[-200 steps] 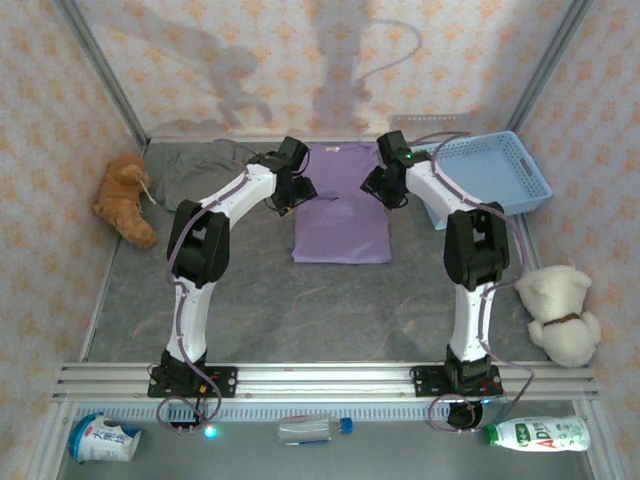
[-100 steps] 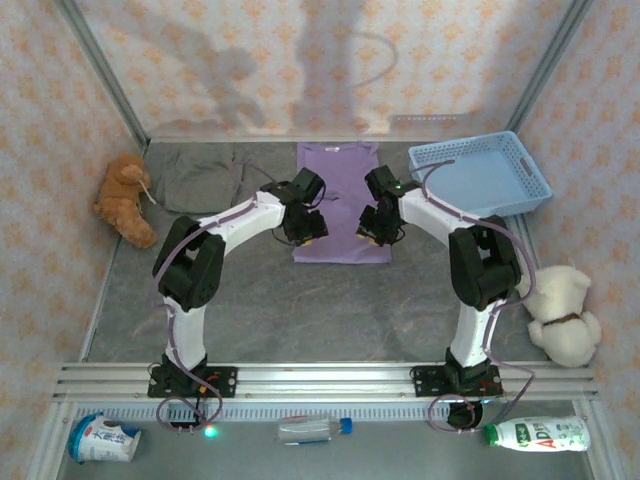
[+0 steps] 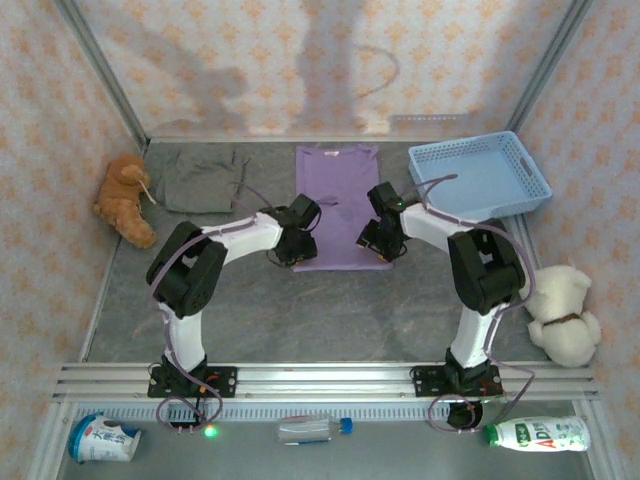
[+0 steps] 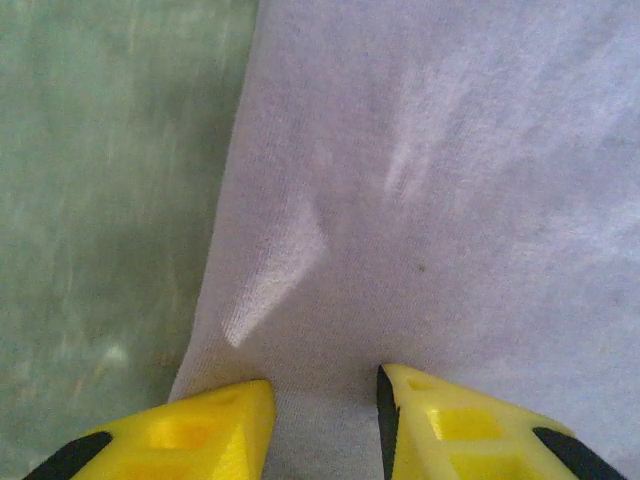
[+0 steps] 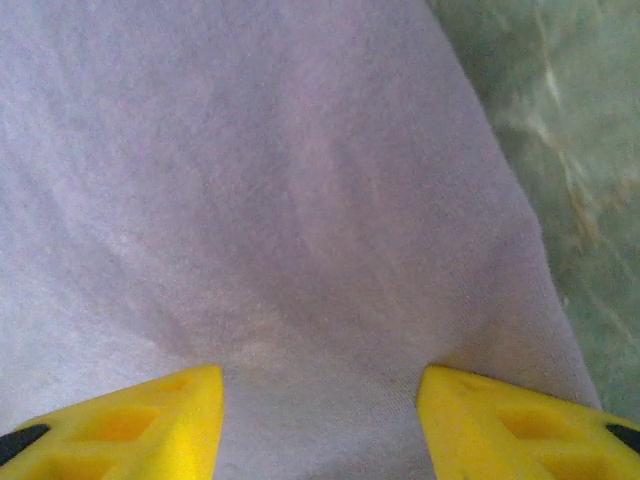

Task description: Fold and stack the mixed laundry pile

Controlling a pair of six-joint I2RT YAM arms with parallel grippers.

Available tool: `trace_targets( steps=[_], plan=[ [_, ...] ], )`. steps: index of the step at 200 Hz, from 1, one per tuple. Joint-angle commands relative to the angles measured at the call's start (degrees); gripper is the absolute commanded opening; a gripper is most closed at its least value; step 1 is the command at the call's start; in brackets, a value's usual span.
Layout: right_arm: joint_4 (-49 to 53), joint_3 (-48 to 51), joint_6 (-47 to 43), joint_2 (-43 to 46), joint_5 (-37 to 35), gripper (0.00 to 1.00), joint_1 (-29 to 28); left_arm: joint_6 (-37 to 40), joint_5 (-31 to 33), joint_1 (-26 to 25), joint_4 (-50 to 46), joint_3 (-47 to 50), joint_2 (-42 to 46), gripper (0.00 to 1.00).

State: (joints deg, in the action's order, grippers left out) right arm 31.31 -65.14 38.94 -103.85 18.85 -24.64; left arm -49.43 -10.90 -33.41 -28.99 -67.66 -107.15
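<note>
I have the lavender-purple short-sleeved cloth shirt (image 3: pixel 338 195) lying flat on the grey table (image 3: pixel 300 300), at the far middle, with its collar away from the arm bases and its hem toward them. The grey-brown trouser-like cloth piece (image 3: pixel 203 180) lies at the far left, apart from the shirt. My left end effector (image 3: pixel 292 252) is down at the hem's left corner. In its wrist view the yellow fingers (image 4: pixel 200 435) stand a little apart, with purple cloth flat in the gap and nothing pinched. My right end effector (image 3: pixel 378 243) is at the hem's right corner. Its fingers (image 5: pixel 150 420) are spread wider over the cloth, and the shirt's side edge runs close by one of them. A light blue lattice plastic basket (image 3: pixel 480 178) stands at the far right.
</note>
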Motion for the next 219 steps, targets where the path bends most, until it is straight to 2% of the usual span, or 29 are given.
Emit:
trace_targets(
  steps=[1, 37, 58, 79, 91, 106, 129, 146, 160, 189, 219],
  plan=[
    [3.5, 7.0, 0.4, 3.0, -3.0, 0.56, -2.6, -5.2, 4.3, -3.3, -3.8, 9.0, 3.2, 0.35],
    [5.9, 14.8, 4.1, 12.1, -5.2, 0.56, -9.2, -12.1, 7.5, -10.5, -4.6, 18.5, 12.4, 0.35],
    [6.6, 19.4, 8.0, 19.0, -6.0, 0.56, -13.0, -15.6, 9.8, -13.0, -6.7, 21.3, 18.3, 0.38],
    [6.6, 23.0, 11.2, 25.2, -5.4, 0.56, -14.4, -17.9, 11.8, -14.9, -9.2, 22.4, 23.2, 0.42],
    [7.2, 23.7, 11.5, 28.3, -5.1, 0.57, -14.5, -18.9, 12.1, -15.0, -10.8, 22.5, 25.2, 0.47],
    [10.0, 22.6, 10.9, 31.5, -5.6, 0.59, -14.5, -20.0, 12.6, -15.1, -13.1, 22.4, 28.4, 0.6],
    [12.1, 22.4, 10.7, 34.2, -4.1, 0.59, -14.7, -21.0, 13.0, -15.3, -14.6, 23.1, 33.7, 0.69],
    [10.7, 23.9, 11.7, 34.5, -3.5, 0.59, -15.5, -21.2, 12.5, -15.2, -12.6, 24.7, 35.8, 0.67],
    [9.1, 25.0, 12.4, 33.7, -3.2, 0.58, -15.9, -21.7, 11.3, -15.3, -10.0, 26.1, 35.8, 0.6],
    [5.6, 25.4, 13.2, 30.5, -3.0, 0.57, -17.5, -21.1, 10.1, -15.3, -6.7, 26.4, 32.0, 0.53],
    [3.6, 24.5, 13.2, 25.0, -3.9, 0.52, -18.1, -20.4, 8.4, -15.3, -2.1, 26.1, 26.0, 0.45]
  ],
)
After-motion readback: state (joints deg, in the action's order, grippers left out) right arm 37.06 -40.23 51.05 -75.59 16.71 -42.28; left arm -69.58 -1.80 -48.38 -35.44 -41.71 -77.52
